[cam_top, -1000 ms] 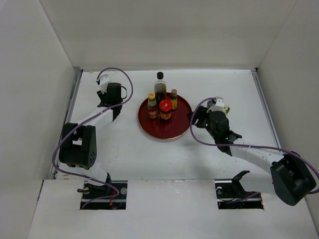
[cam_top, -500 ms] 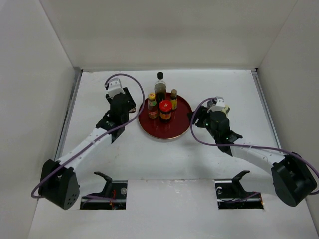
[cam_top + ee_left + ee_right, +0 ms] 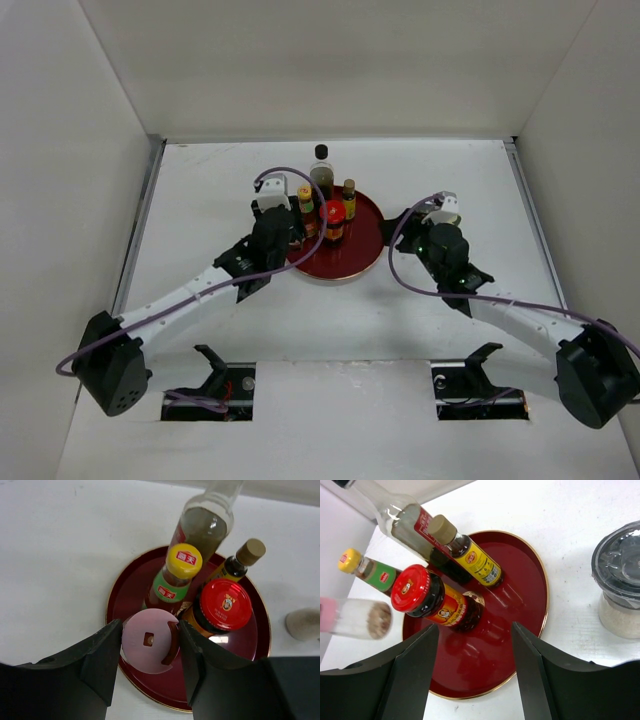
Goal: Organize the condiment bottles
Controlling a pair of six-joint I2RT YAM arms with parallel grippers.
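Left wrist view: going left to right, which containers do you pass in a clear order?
pink shaker → red-lidded jar → cream-topped shaker

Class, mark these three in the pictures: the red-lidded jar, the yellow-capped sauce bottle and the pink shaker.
red-lidded jar [image 3: 225,604], left wrist view, centre of the red lid.
yellow-capped sauce bottle [image 3: 183,560], left wrist view, top of the yellow cap.
pink shaker [image 3: 149,639], left wrist view, middle of its pink top.
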